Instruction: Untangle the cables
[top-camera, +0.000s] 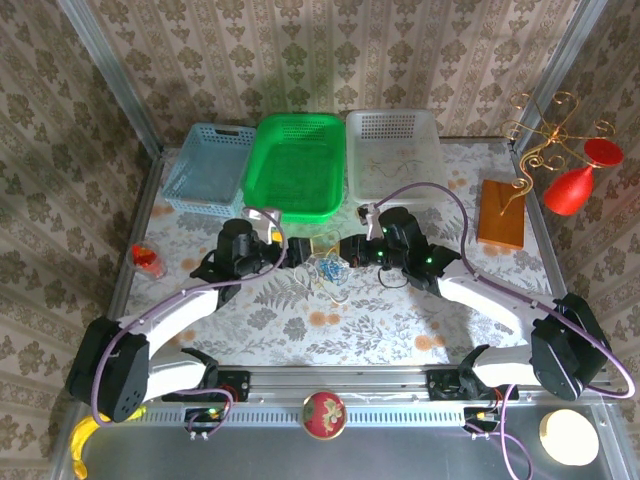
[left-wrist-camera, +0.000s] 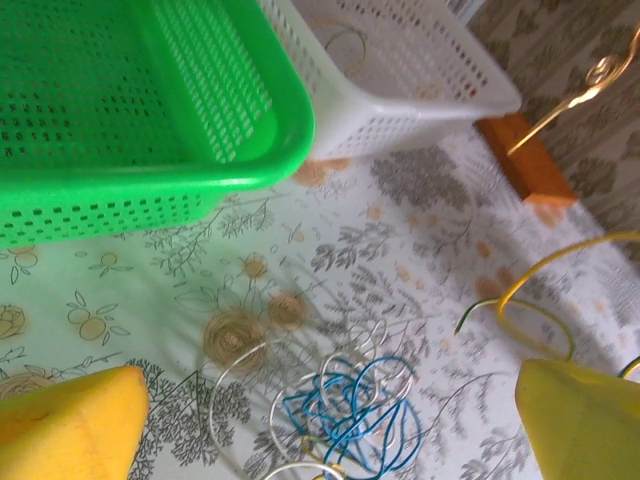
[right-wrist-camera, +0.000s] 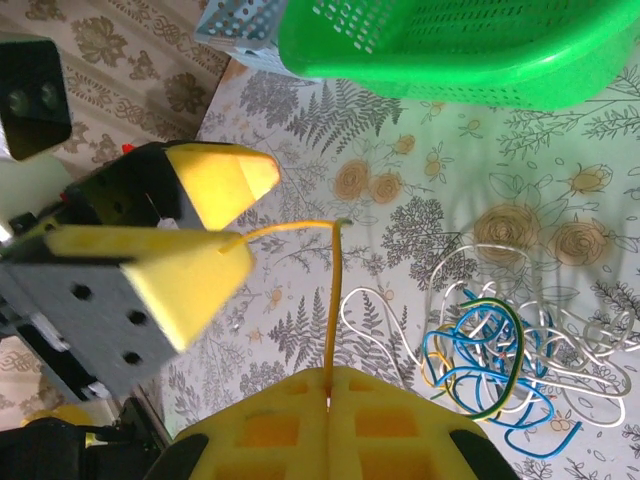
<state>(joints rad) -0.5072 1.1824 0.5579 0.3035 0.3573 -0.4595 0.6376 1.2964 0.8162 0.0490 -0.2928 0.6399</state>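
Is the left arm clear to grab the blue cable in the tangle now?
Likely yes: the left gripper is open and the blue cable lies just ahead between its fingers, nothing blocking.

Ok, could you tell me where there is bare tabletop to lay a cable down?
Bare floral tablecloth lies between the tangle of blue, white and yellow cables and the near metal rail. A smaller patch lies between the blue plastic basket and the small red object. Crowded: the middle, where left gripper and right gripper flank the tangle.
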